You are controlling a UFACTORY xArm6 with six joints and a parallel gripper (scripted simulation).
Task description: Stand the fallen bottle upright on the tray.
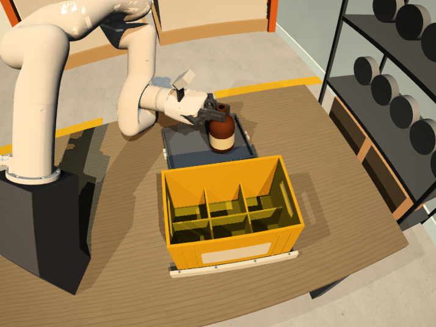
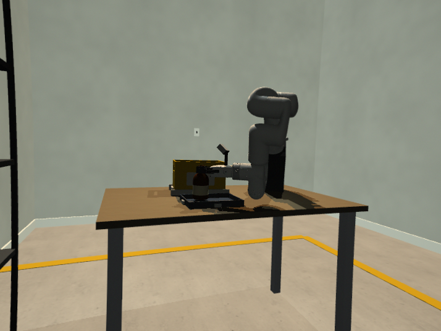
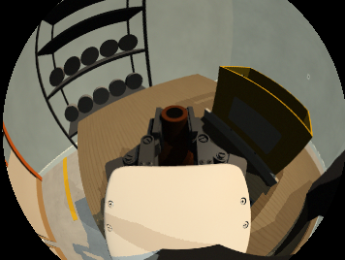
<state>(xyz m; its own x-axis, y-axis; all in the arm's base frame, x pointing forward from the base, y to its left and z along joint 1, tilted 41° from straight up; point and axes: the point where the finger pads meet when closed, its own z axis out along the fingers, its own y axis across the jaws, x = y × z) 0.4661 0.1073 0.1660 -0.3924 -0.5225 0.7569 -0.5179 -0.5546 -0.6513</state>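
A brown bottle with a cream label stands upright on the dark tray, near its right side. My gripper reaches in sideways from the left and is shut on the bottle's neck. In the exterior view the bottle stands with its base on the tray. In the wrist view the bottle's neck and open mouth show between my dark fingers, above the pale gripper body.
A yellow crate with divider cells sits on a pale base just in front of the tray. A black shelf rack with dark discs stands to the right of the table. The arm's black base is at the left.
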